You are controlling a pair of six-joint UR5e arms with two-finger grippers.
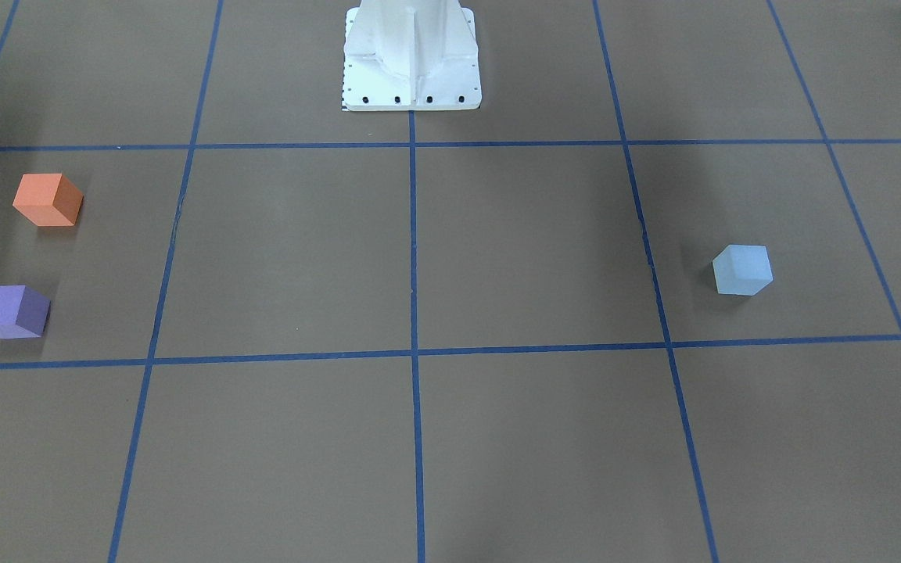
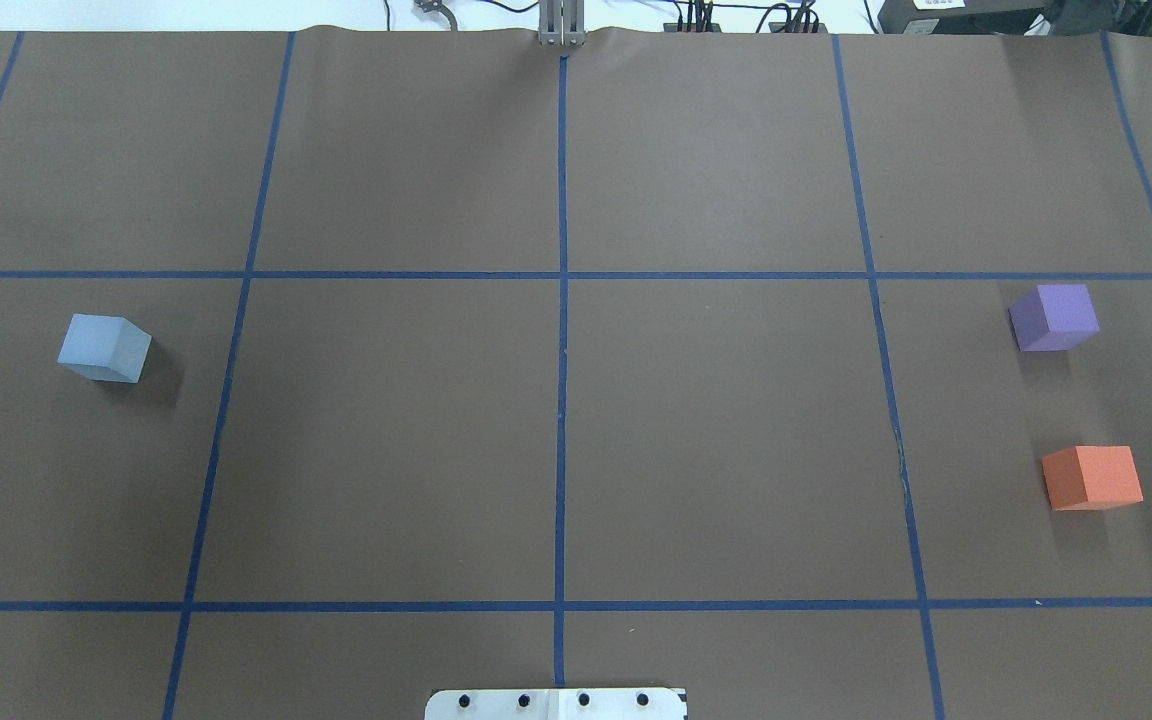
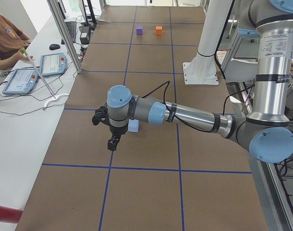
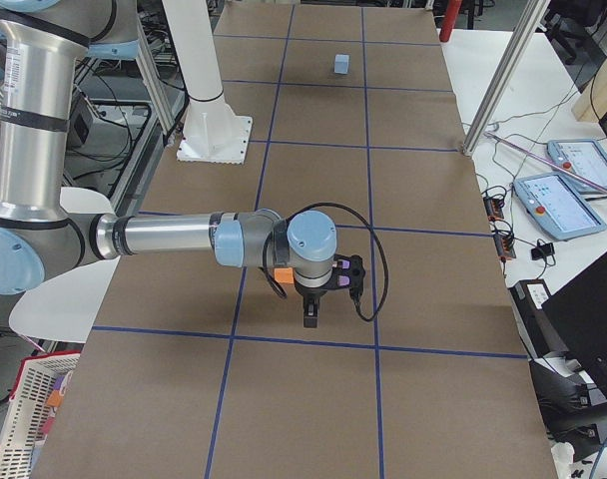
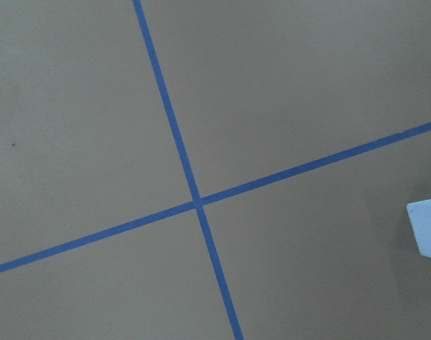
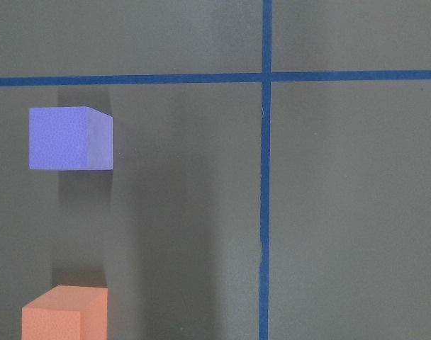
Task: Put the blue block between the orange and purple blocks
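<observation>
Blue block sits alone on the robot's left side of the worktop, turned askew to the blue tape lines and touching nothing. Orange block and purple block sit on the far right side, well apart from it. They share one grid square, orange nearer the robot, with bare paper between them. The blue block reads as a matte, sharp-edged cube, likely foam or light plastic. It should be light, stiff enough to pinch, not fragile and not slick. The best hold is probably across two opposite side faces, low on the body, with the wrist turned to match the block's skew, because a corner grip would likely let it twist. The left fingers hang just beside the block in the left side view, and whether they are spread or closed cannot be told. The left wrist camera catches only one corner of the block at its right edge, so the tool is not centred on it. The right fingers hover over the orange and purple pair, their state equally unclear. That arm looks like the main obstacle to a drop into the gap. The gap seems to take one block with modest room, so either neighbour could get nudged. The pedestal stands clear of the route. An operator and tablets are off the worktop.
</observation>
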